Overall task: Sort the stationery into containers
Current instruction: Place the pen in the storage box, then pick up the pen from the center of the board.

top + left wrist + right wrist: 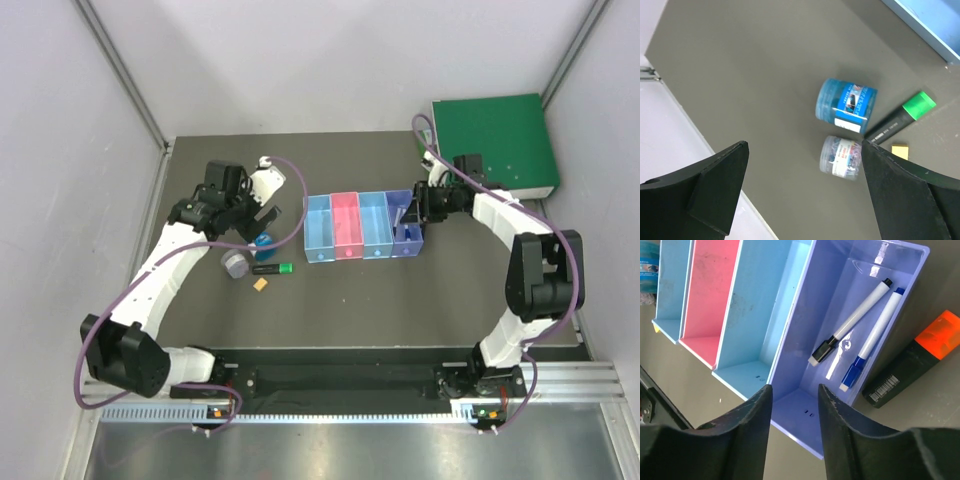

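l arm is extending fwd over table left side, left gripper (804, 145) hanging wide open, empty, above blue tin (845, 105) and grey tin (841, 157). r arm is folding inward, right gripper (794, 390) hovering narrowly open, empty, over purple bin (840, 300). black-cap pen (852, 322) and blue-cap pen (872, 337) are lying inside, approx parallel, long axes along bin length, caps at same end.

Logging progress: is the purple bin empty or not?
Not empty: a black-capped pen and a blue-capped pen lie inside the purple bin.
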`<state>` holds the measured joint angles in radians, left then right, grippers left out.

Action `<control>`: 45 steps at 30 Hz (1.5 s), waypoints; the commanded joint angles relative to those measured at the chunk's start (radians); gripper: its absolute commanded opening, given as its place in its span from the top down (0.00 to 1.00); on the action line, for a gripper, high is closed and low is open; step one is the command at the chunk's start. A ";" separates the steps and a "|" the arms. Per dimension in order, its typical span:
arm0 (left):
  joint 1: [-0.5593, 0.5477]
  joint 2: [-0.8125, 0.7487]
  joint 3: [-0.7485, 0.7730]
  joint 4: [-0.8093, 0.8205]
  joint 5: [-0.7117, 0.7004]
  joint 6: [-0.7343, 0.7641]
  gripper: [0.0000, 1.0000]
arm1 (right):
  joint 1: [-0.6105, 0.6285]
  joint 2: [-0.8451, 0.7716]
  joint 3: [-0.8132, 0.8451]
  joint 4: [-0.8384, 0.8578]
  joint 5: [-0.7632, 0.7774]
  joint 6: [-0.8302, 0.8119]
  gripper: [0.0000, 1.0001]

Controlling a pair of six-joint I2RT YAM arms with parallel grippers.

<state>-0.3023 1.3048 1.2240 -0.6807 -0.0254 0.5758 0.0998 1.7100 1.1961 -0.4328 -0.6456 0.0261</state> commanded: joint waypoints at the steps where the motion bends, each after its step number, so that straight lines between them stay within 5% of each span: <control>1: -0.004 -0.045 -0.038 0.046 0.054 0.007 0.01 | -0.005 -0.073 0.037 -0.029 0.014 -0.047 0.56; 11: -0.011 -0.095 -0.181 0.113 0.061 0.087 0.01 | -0.012 -0.139 0.194 -0.204 0.089 -0.222 0.54; 15: -0.011 -0.046 -0.189 0.125 -0.031 -0.017 0.01 | -0.054 -0.153 0.191 -0.245 0.141 -0.258 0.53; 22: 0.006 0.027 -0.136 0.089 -0.064 -0.136 0.01 | -0.092 -0.164 0.148 -0.265 0.201 -0.331 0.35; 37: 0.014 -0.027 -0.058 0.070 -0.084 -0.083 0.01 | -0.092 0.033 0.089 -0.169 0.293 -0.236 0.46; 45: 0.014 -0.030 0.037 0.020 -0.076 -0.067 0.01 | -0.060 0.158 0.154 -0.107 0.360 -0.161 0.44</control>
<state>-0.2932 1.3025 1.1973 -0.6415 -0.0982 0.4927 0.0185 1.8191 1.2812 -0.6060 -0.3286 -0.1894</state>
